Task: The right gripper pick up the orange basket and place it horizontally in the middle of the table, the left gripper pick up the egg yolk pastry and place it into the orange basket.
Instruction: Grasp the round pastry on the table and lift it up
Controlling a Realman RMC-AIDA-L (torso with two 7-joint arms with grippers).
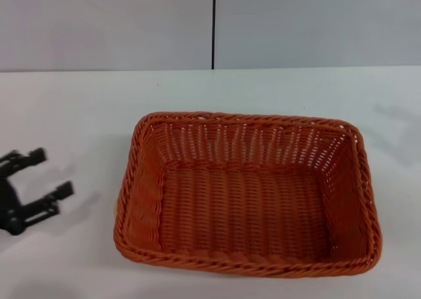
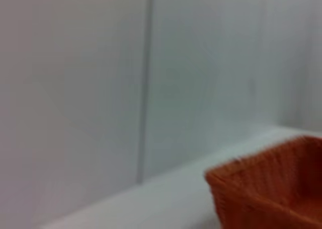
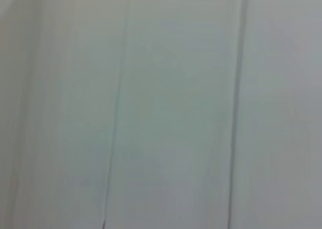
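The orange basket (image 1: 247,194) lies lengthwise across the middle of the white table (image 1: 72,108), and nothing shows inside it. My left gripper (image 1: 51,173) hovers at the left edge of the head view, well left of the basket. It is open, with nothing between its fingers. The left wrist view catches one corner of the orange basket (image 2: 271,191) on the table (image 2: 166,199). The egg yolk pastry just peeks out at the basket's left edge in the head view. My right gripper is out of view; its wrist view shows only grey wall panels.
A grey panelled wall (image 1: 105,23) with a dark vertical seam (image 1: 214,26) rises behind the table's far edge. A faint shadow (image 1: 398,125) falls on the table at the far right. Mostly bare tabletop surrounds the basket.
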